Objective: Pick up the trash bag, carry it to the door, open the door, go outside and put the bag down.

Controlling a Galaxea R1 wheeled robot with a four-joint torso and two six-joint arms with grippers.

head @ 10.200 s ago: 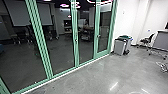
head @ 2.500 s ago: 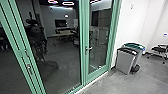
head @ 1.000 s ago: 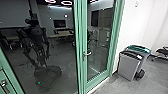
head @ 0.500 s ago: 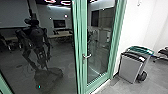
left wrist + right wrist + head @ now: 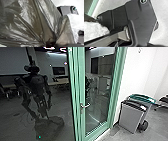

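Dark, shiny folds of the trash bag (image 5: 31, 18) spread through the left wrist view. They draw together at my left gripper (image 5: 50, 41), which is shut on the gathered plastic. Whitish crumpled plastic (image 5: 76, 23) lies against the dark bag, and similar pale plastic (image 5: 95, 30) shows in the right wrist view beside the robot's jointed bar. In the head view, the green-framed glass door (image 5: 98, 84) is closed and carries a lever handle (image 5: 85, 106) on its left side.
Right of the door, a grey bin (image 5: 132, 118) stands against a bin with a green top (image 5: 143, 98), near the white wall (image 5: 137, 69). A dark chair (image 5: 163, 102) is at the far right. My dark reflection shows in the glass (image 5: 37, 89) left of the door.
I have driven nearer to the glass front and its door. The door handle and bins appear larger in the head view, and my reflection stands out in the glass.
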